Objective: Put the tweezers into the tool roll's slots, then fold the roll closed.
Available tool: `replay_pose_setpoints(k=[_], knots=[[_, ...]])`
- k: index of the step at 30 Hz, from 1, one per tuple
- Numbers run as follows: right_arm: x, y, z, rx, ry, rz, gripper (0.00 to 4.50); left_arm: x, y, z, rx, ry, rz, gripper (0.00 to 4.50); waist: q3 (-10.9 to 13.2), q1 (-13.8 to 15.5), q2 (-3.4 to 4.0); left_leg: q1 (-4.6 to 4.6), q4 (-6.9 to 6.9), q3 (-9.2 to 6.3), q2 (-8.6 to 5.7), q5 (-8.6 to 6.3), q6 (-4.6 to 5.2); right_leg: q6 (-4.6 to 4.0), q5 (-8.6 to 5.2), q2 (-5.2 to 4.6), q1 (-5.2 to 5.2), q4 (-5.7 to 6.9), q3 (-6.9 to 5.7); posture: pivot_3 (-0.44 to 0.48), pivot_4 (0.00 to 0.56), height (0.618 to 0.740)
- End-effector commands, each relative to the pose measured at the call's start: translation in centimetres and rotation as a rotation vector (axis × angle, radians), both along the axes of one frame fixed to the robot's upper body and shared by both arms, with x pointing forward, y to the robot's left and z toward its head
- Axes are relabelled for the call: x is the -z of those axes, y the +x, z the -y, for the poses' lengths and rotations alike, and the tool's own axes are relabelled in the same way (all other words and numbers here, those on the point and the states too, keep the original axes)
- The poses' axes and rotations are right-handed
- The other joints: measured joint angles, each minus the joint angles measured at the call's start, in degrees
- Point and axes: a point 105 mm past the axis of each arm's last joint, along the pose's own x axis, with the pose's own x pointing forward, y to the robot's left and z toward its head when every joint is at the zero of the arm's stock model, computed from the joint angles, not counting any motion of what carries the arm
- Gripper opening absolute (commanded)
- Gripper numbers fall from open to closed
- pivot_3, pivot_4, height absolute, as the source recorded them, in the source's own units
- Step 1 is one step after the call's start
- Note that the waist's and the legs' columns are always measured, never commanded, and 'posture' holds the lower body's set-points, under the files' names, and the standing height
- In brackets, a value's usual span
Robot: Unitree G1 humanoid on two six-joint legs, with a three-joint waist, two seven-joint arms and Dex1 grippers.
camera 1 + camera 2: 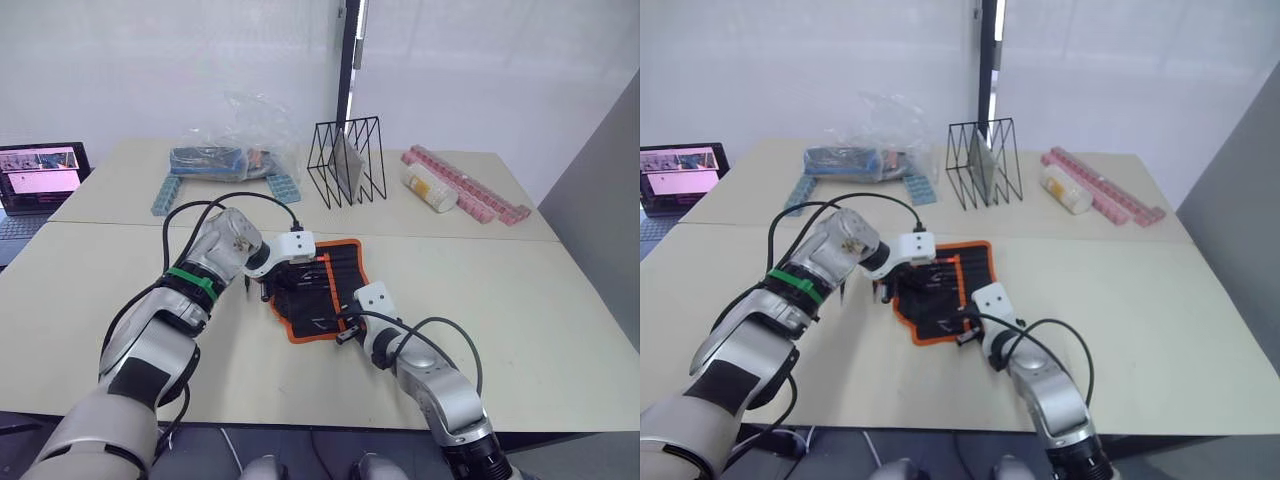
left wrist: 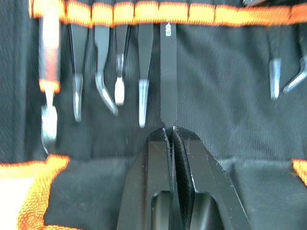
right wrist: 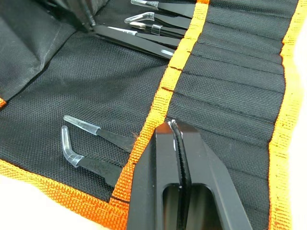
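The left gripper [image 2: 171,143] is closed on the free end of one black tweezer [image 2: 168,76]. This tweezer stands straight along the line of the fingers, and its far end sits under the orange stripe [image 2: 144,12], in one of the slots [image 3: 230,91] of the tool roll [image 1: 318,290].

Beside this one, four more tweezers hang from the same stripe, each with a clear cap on the tip. Their long axes are parallel to the held one, tips away from the stripe; one of them has a bent tip. Further along the stripe there are two more capped tips [image 2: 283,79]. At the other end of the row there is a tool with a red handle [image 2: 49,52].

The right gripper [image 3: 175,139] has its fingers pressed together with nothing between them, and the tip rests on the orange stripe.

The roll lies open and flat on the beige table [image 1: 520,300], between both arms. Behind it there is a black wire rack [image 1: 348,160].
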Motion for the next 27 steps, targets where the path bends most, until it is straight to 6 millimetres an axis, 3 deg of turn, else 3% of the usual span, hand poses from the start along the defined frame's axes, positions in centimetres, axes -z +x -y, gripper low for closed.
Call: replay_pose_setpoints(k=[1,9,27], knots=[[5.1,-1.8,1.2,0.031,-0.080,-0.200,0.00,-1.9,0.2,0.6,0.042,-0.008,0.052,0.13,0.00,-0.01,0.00,0.00,0.00,0.00,0.00,0.00,0.00,0.00,0.00,0.00,0.00,0.00,0.00,0.000,0.150,0.737],[5.1,-1.8,1.1,0.032,-0.076,-0.199,0.00,-2.1,0.8,2.2,0.052,-0.013,0.093,0.13,0.00,0.18,0.00,-0.01,0.05,-0.02,-0.01,0.00,0.00,0.00,0.00,0.00,0.01,0.01,-0.01,0.000,0.150,0.737],[5.4,-2.3,1.3,0.011,-0.104,-0.213,0.00,0.4,1.8,5.3,0.044,-0.062,0.132,0.13,0.00,0.64,0.00,-0.05,0.29,-0.09,-0.08,-0.03,0.06,0.08,0.01,-0.01,0.09,0.06,-0.01,0.000,0.150,0.737]])
